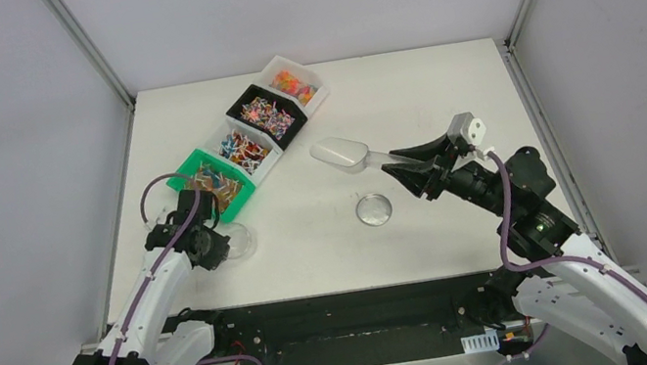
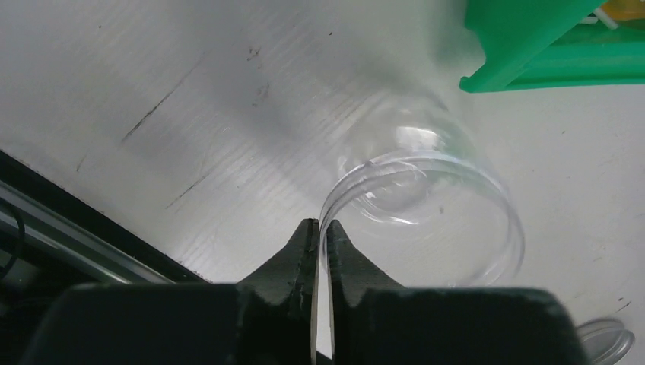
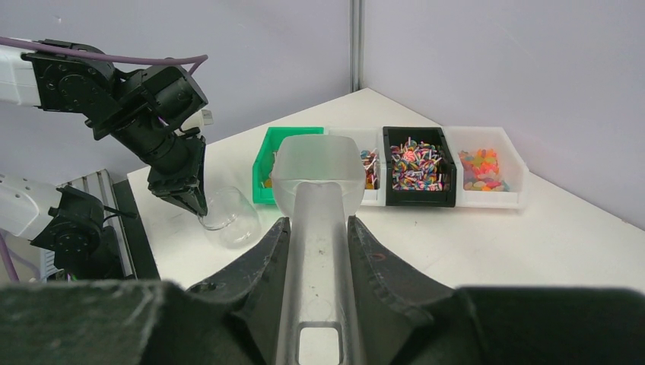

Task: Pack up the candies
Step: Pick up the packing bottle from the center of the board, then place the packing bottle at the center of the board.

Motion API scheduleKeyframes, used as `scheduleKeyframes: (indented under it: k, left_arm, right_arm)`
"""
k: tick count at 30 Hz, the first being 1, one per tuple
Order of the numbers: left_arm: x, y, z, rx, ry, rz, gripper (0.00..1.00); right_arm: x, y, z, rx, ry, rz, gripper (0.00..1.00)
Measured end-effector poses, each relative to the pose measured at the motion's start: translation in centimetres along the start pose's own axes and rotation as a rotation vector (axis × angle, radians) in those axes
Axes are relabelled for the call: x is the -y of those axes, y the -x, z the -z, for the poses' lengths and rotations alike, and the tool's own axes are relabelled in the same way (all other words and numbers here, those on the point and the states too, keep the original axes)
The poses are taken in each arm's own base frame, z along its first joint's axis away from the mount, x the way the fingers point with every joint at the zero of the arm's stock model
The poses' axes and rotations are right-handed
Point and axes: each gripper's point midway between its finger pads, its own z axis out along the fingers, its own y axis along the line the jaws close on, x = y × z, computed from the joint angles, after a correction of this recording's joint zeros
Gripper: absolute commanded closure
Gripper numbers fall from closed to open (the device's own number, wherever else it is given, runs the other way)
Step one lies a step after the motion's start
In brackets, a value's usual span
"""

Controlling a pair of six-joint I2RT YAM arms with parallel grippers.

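Top external view: I have the white table (image 1: 444, 93) below me, with four small bins in a diagonal row at its far left. The green bin (image 1: 188, 177) is nearest the left arm, then a white bin (image 1: 270, 163), a black bin (image 1: 236, 111) and a second white bin (image 1: 321, 96) farthest out. All four hold the candies (image 1: 269, 118), tiny wrapped pieces heaped loosely. They look orange and brown in the green bin, red, blue and white in the next, mostly pink and mixed in the black one, and orange, yellow and pink in the last.

Just beside the green bin, the clear jar (image 1: 238, 243) stands mouth up. On the left wrist view its mouth faces the camera, and the left gripper (image 2: 321, 232) has its fingers pinched together on the thin rim wall.

The right gripper (image 3: 318, 228) is clamped on the handle of a frosted plastic scoop (image 1: 342, 154), whose bowl points toward the bins. The round clear lid (image 1: 374, 210) lies flat near the table's middle, well apart from the jar.
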Motion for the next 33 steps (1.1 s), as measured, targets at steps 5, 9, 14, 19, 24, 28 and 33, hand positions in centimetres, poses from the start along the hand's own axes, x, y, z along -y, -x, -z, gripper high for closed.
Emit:
scheduleKeyframes:
  k: [5,9,14,19,24,28,33]
  left_arm:
    - [0.8,0.0,0.2,-0.005,-0.048,-0.027,1.00]
    - [1.5,0.4,0.9,0.009,-0.085,-0.057,1.00]
    - [4.5,1.2,2.9,0.045,-0.187,-0.154,1.00]
    - [9.0,0.8,4.7,0.070,-0.348,-0.310,1.00]
    - [13.6,1.0,5.2,0.069,-0.431,-0.421,1.00]
    - [18.5,0.2,5.3,0.063,-0.483,-0.535,1.00]
    - [24.1,-2.9,4.4,0.045,-0.515,-0.677,1.00]
  right_arm:
    - [0.0,0.1,0.1,0.003,-0.004,0.001,1.00]
    - [0.2,0.5,0.3,0.016,-0.022,0.005,1.00]
    - [1.6,0.6,0.7,0.018,-0.108,0.000,1.00]
    - [4.6,-0.9,1.5,-0.036,-0.283,-0.023,1.00]
    - [6.7,-2.3,2.4,-0.108,-0.419,-0.038,1.00]
    - [8.0,-2.9,3.5,-0.138,-0.508,-0.035,1.00]
    - [8.9,-2.6,4.6,-0.146,-0.580,-0.028,1.00]
